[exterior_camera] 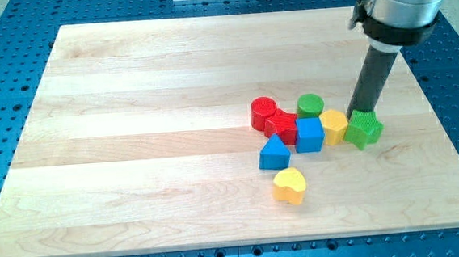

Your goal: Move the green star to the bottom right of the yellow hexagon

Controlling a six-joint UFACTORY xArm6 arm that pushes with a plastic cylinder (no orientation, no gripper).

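Camera view: my tip (364,112) — a plain rod, no pincer to open — touches the green star's (363,129) top edge, just right of the yellow hexagon (335,126).

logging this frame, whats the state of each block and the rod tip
my tip: down at the green star's top edge
green star: flat, touching yellow hexagon's right
yellow hexagon: flat, between blue cube and star
blue cube: flat, in cluster
yellow heart: flat, alone
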